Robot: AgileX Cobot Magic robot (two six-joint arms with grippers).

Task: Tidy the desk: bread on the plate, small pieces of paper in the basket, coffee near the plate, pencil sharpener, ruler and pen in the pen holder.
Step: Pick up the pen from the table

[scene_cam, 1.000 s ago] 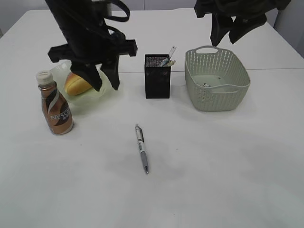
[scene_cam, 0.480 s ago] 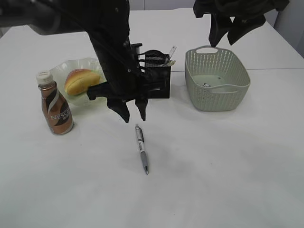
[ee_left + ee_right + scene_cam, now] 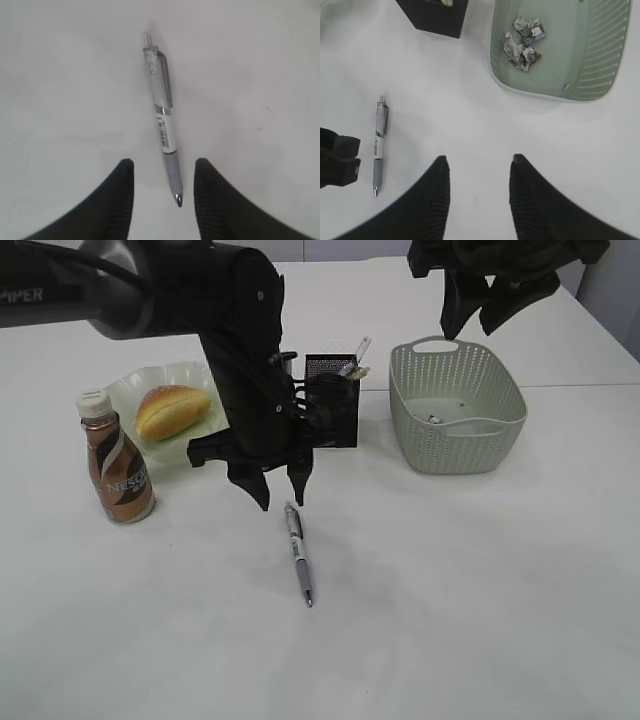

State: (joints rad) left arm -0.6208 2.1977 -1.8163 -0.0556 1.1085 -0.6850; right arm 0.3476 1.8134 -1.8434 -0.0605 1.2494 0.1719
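Left wrist view: open left gripper [image 3: 162, 187] straddles pen [image 3: 162, 115].

Pale grey wall [image 3: 330, 248] behind; even, soft light.

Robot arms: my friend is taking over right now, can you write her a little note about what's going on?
Left gripper: open, empty, poised over the clicker end of the pen, which lies flat on the desk.
Right gripper: open, empty, raised above the basket.
Done: bread on the plate; crumpled paper in the basket; coffee standing beside the plate; ruler sticking out of the pen holder.
Left: grab the pen and drop it into the pen holder. The pencil sharpener cannot be made out.
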